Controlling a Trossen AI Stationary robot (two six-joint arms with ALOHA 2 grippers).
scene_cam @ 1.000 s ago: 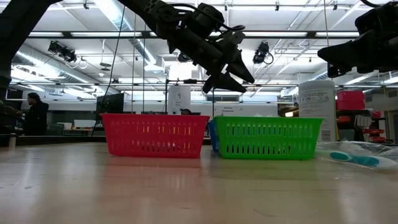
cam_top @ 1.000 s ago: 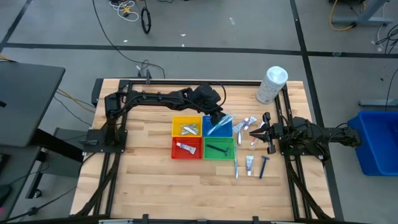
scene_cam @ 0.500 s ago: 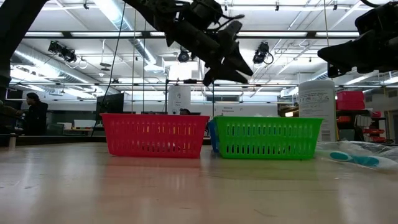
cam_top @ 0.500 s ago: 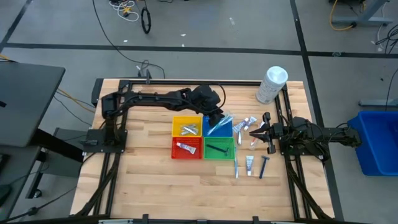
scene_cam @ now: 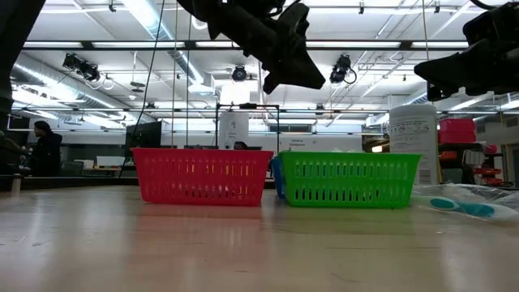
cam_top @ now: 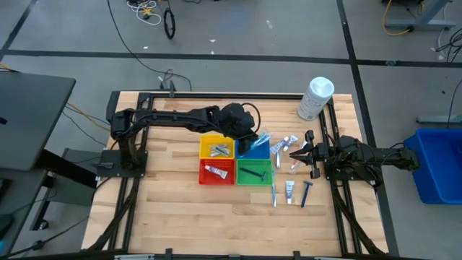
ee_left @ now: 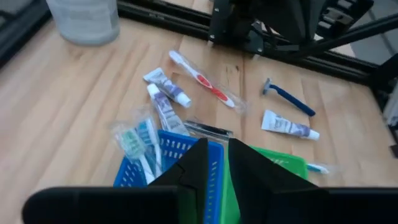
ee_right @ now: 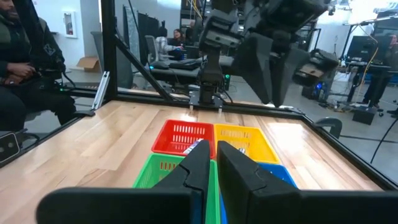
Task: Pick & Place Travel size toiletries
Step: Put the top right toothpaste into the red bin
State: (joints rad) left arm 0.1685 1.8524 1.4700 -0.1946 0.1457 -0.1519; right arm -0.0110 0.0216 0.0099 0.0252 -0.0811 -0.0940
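Hovering at frame centre above the blue basket (cam_top: 253, 149), the left gripper (ee_left: 212, 163) held nothing, fingers nearly together; the right gripper (ee_right: 212, 163) waited closed, centre-right.

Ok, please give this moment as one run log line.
left gripper: shut, empty, above blue basket | right gripper: shut, empty, waiting beside loose toiletries
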